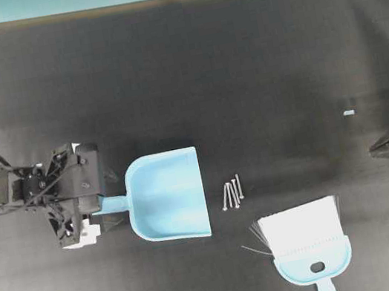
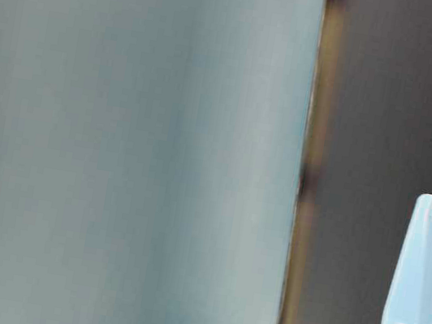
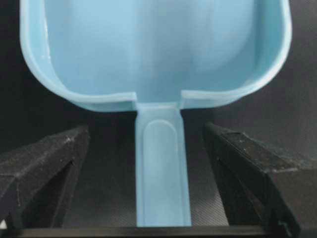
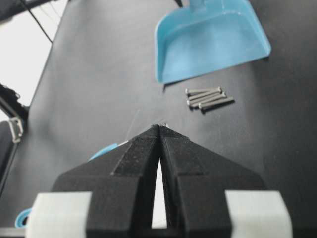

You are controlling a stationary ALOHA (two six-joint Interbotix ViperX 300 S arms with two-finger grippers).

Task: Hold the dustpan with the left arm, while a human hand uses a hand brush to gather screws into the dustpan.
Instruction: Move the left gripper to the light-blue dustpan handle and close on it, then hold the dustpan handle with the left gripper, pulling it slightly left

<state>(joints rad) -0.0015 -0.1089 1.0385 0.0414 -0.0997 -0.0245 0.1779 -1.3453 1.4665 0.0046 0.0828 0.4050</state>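
Light blue dustpan (image 1: 167, 196) lies flat on the black desk (image 1: 188, 64), mouth facing the screws (image 1: 232, 192), handle pointing back at the left arm (image 1: 29, 188). Left hand (image 3: 159, 173) is spread wide, fingers (image 3: 47, 166) standing either side of the handle with clear gaps, nothing clamped. So the pan is lined up for a grasp but not held; judging by that, the hold step is not yet done.

Layout makes sense for sweeping: screws sit in a tight bundle just off the pan's open lip, hand brush (image 1: 307, 242) lies just beyond them, bristles toward the screws. A short stroke would push them straight in, provided the handle is pinned first, else the pan will likely skid on the smooth desk.

Pan is empty, no screws inside, tray surface bare in both wrist views. Tiny pale blue speck (image 1: 348, 112) sits well apart near the right side, not part of the job.

Right hand (image 4: 159, 130) is clenched with nothing between the tips, parked at the desk edge, well apart from the work.

No human hand in view, brush untouched
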